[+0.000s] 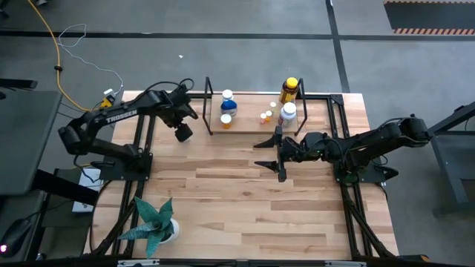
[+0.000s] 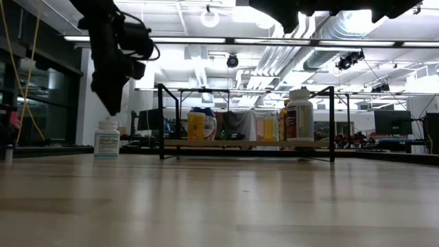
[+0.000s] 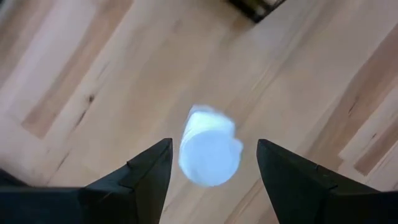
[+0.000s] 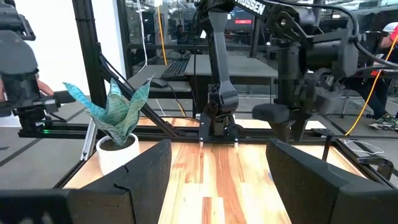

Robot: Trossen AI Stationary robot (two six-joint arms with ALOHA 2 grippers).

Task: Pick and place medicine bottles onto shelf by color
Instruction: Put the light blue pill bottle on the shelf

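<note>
A white medicine bottle (image 2: 107,140) stands upright on its base on the table, left of the shelf (image 2: 247,143). My left gripper (image 2: 110,103) hangs open just above it, pointing down; in the left wrist view the bottle's cap (image 3: 209,152) shows between the two fingers, untouched. On the shelf (image 1: 252,130) stand a white-capped blue bottle (image 1: 228,104), an orange one (image 1: 226,121), tiny orange vials (image 1: 265,116), a white bottle (image 1: 288,113) and an amber bottle with a yellow cap (image 1: 289,89). My right gripper (image 1: 278,152) waits open and level near the shelf's front.
A potted green plant (image 1: 154,222) stands at the table's near left corner. The shelf's black metal frame (image 1: 208,104) rises just right of my left gripper. Bare wooden tabletop (image 1: 245,200) stretches across the middle and near side.
</note>
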